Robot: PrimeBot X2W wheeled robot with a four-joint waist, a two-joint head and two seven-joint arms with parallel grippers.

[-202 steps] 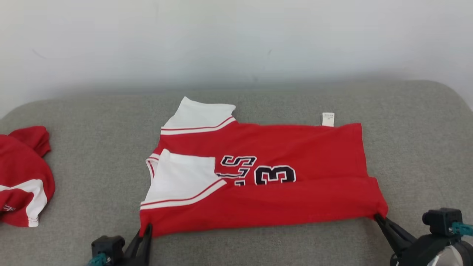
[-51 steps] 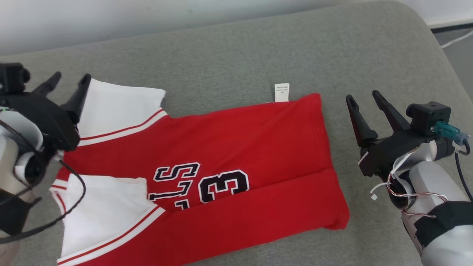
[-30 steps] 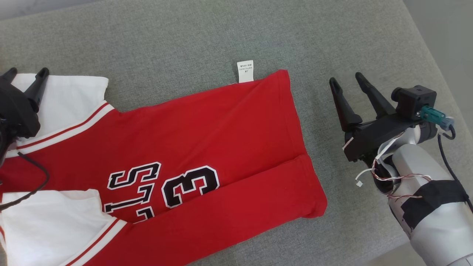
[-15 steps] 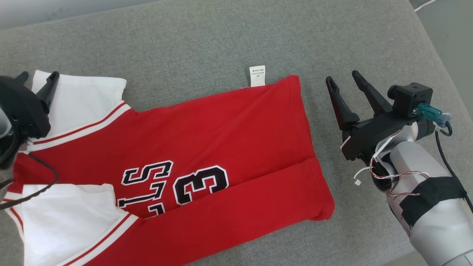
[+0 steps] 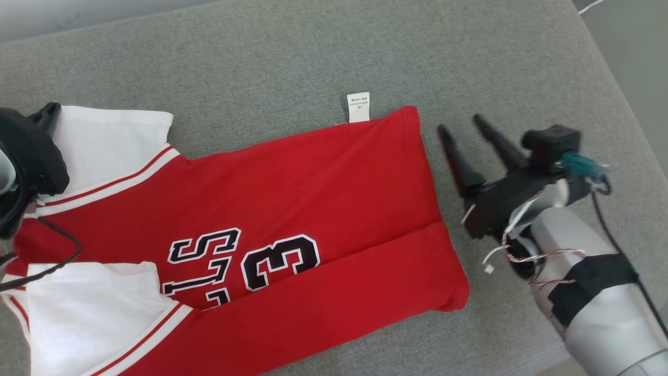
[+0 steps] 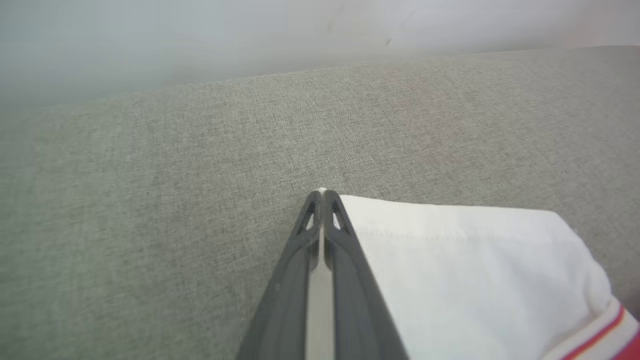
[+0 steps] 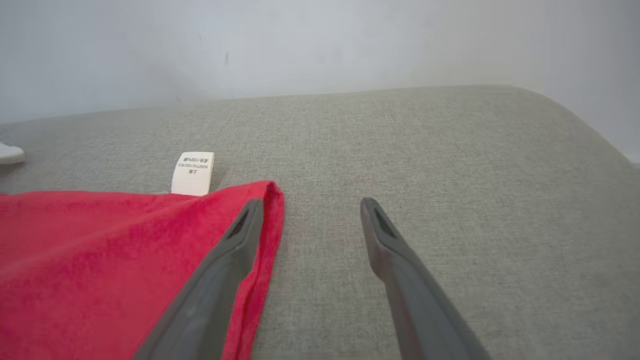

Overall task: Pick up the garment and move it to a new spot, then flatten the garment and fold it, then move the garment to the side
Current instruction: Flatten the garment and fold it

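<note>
Head view: red knit shirt (image 5: 292, 198), white sleeves, black numerals, spread flat on grey woven cushion (image 5: 261, 52), frame centre-left; lower long edge already folded over, upper not. Left gripper (image 6: 322, 196) fingers together, clamped on upper sleeve corner, far left. Right gripper (image 5: 459, 124) fingers apart beside upper hem corner, nothing held. Remaining folds, side move pending.
</note>
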